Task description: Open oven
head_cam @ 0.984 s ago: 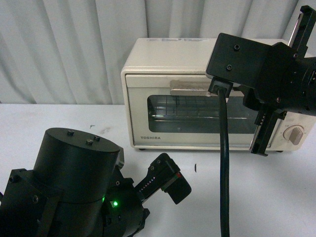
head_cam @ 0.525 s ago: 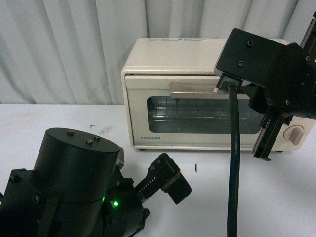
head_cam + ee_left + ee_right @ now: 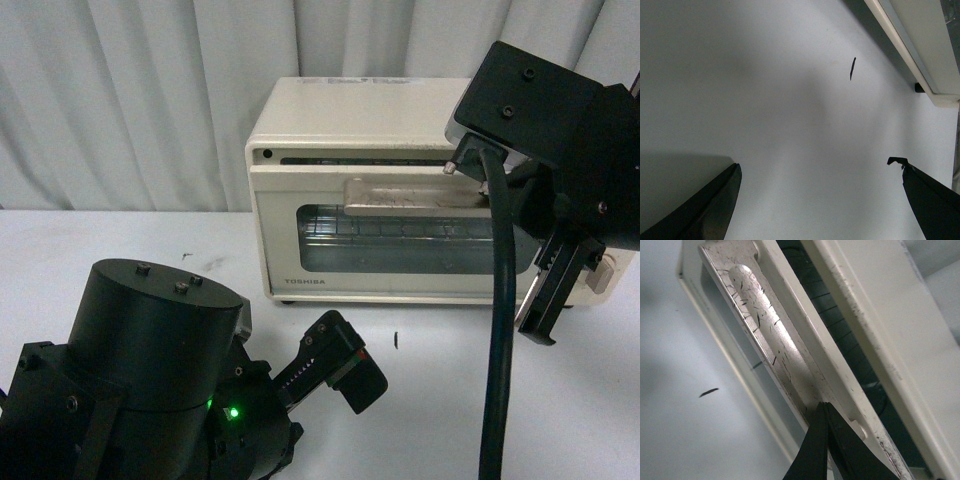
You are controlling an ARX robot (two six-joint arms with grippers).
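Note:
The cream-white TOSHIBA oven (image 3: 340,115) stands at the back of the white table. Its glass door (image 3: 300,240) is tipped slightly outward, with a dark slit along the top edge. The silver bar handle (image 3: 400,195) crosses the door's upper part. In the right wrist view, my right gripper (image 3: 824,407) is shut, its fingertips pressed together against the handle (image 3: 760,320) near one end, beside the dark gap (image 3: 840,325). From the front, the right wrist (image 3: 560,130) hides those fingertips. My left gripper (image 3: 815,164) is open over bare table, holding nothing.
The left arm's bulky black base (image 3: 160,330) fills the front left of the table. A thick black cable (image 3: 498,330) hangs from the right wrist. A small black mark (image 3: 397,340) lies on the table before the oven. Grey curtains (image 3: 130,90) hang behind.
The oven door has gone from closed to slightly ajar, and a dark slit has appeared along its top. The right wrist has shifted to the right. The left arm has not moved.

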